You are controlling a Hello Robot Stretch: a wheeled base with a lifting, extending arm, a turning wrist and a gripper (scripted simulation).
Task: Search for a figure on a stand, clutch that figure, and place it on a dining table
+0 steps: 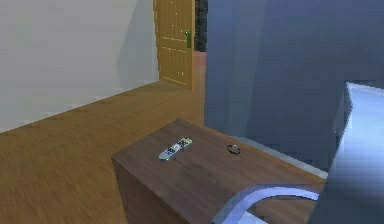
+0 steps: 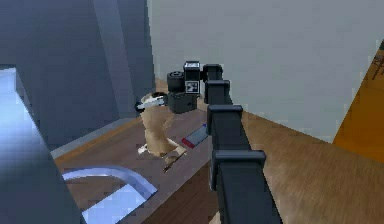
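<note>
In the arm side view the arm (image 2: 235,160) runs up from the bottom edge as a dark square bar. It ends at the two white squares (image 2: 190,68), with the gripper (image 2: 163,98) just left of them. Whether the fingers are spread or pressed together cannot be told.

Right at the gripper's far end is the figure (image 2: 155,128), a tan statuette that leans a little. Its top is up against the fingers and its lower end reaches down toward the near side. The wooden top of the stand (image 2: 112,152) lies directly behind and below the figure. For that reason it is unclear whether the gripper holds the figure or whether the figure rests on the wood.

Just right of the figure and below the gripper's body, a slim grey remote (image 2: 196,134) lies flat on the same top. Nearer the camera than the gripper, down and to the left, a pale curved rim (image 2: 110,182) overlaps the stand's edge.

Beyond the gripper are a plain light wall (image 2: 270,50) and wooden floor (image 2: 310,170). An orange-brown stretch of floor lies well off to the gripper's right.

In the forward view a small round dark thing (image 1: 233,148) sits on the stand near the remote but apart from it.
</note>
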